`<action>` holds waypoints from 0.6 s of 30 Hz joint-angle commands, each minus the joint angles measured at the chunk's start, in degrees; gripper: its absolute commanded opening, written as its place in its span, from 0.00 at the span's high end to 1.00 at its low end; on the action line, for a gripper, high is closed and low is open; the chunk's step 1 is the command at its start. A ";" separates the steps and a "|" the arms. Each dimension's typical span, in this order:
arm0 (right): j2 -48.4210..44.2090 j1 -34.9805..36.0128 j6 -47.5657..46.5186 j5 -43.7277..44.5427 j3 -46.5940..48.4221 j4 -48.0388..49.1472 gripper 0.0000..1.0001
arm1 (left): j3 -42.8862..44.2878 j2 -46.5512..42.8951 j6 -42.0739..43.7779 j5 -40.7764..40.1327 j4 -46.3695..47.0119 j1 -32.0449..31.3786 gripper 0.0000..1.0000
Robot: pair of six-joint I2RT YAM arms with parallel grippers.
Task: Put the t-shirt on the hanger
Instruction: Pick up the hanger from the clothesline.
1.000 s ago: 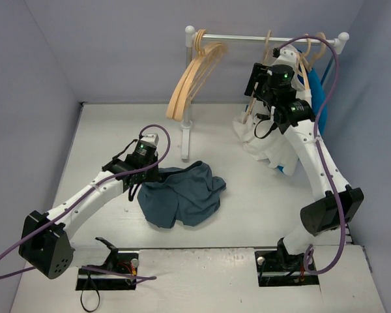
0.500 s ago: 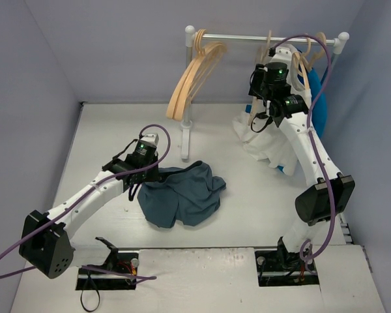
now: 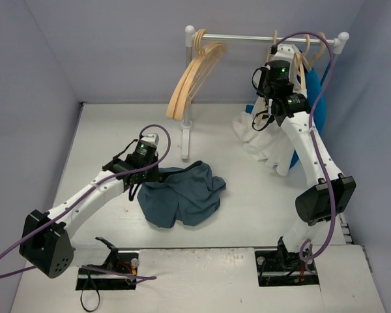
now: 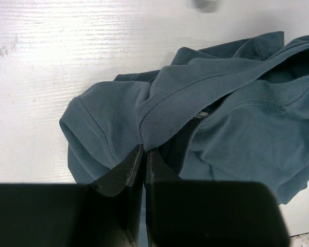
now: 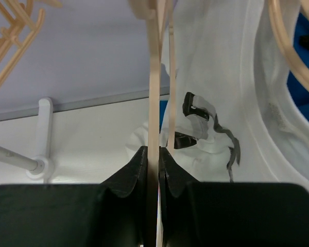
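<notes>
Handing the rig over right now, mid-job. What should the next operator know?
Left gripper: shut on a fold of the t-shirt, which lies crumpled on the table.
Right gripper: shut on a thin arm of the hanger, up at the rail beside the white t-shirt.
Done: both things gripped.
Left: bring hanger and t-shirt together, then work the hanger into the shirt.

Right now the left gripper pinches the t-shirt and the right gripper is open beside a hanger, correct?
Not quite. The right wrist view shows the right gripper shut on the hanger, not open beside it. The left gripper does pinch the t-shirt.
</notes>
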 commanded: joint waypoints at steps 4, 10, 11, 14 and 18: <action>-2.00 -0.35 -1.71 1.85 3.25 4.07 1.00 | 0.68 -0.92 -0.33 -0.58 2.10 0.55 1.00; -4.97 -0.29 -2.92 1.55 3.77 4.59 1.00 | 1.68 -0.92 0.08 -0.75 1.66 0.55 1.00; -5.52 -0.22 -3.38 1.53 3.81 4.74 1.00 | 1.97 -0.97 0.25 -0.85 1.48 0.55 1.00; -7.67 -0.18 -4.22 1.08 3.69 4.95 1.00 | 2.54 -1.17 0.63 -1.02 0.94 0.55 1.00; -12.26 -0.18 -5.33 -1.02 1.12 4.95 1.00 | 3.78 -1.71 1.12 -1.47 0.07 0.55 1.00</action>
